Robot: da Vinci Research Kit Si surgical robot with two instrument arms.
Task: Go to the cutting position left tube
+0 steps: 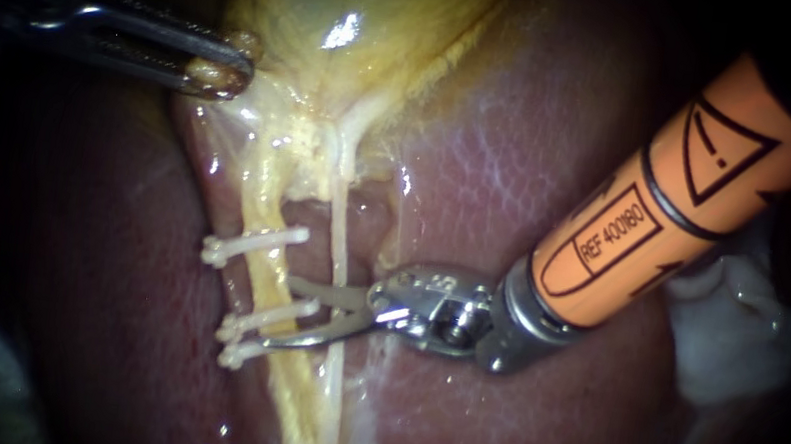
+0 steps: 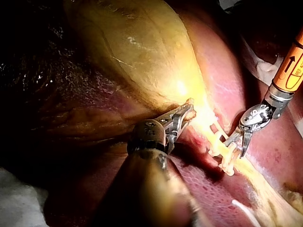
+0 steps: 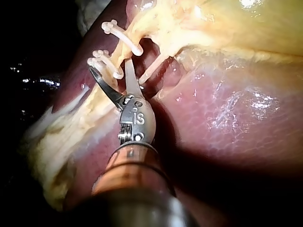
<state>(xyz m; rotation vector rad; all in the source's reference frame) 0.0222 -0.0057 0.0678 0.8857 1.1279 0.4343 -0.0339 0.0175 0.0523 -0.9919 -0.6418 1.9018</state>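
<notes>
In the endoscope view the left instrument [image 1: 233, 71] has its jaws closed on a fold of the gallbladder [image 1: 361, 6], near its narrow end. The right instrument [image 1: 278, 313] has its jaws apart with a clear gap, and they grip nothing. The yellow left tube [image 1: 259, 281] lies at the tips of these jaws, between the upper clip [image 1: 252, 245] and the two lower clips [image 1: 268, 319]; the lower jaw lies along one of them.

In the left wrist view the left instrument [image 2: 189, 111] pinches the gallbladder edge. The clips [image 2: 220, 149] are just ahead of the spread jaws of the right instrument [image 2: 235, 149].

In the right wrist view the right instrument [image 3: 110, 66] is spread wide at the clips [image 3: 118, 33], with the liver [image 3: 227, 109] beside it
</notes>
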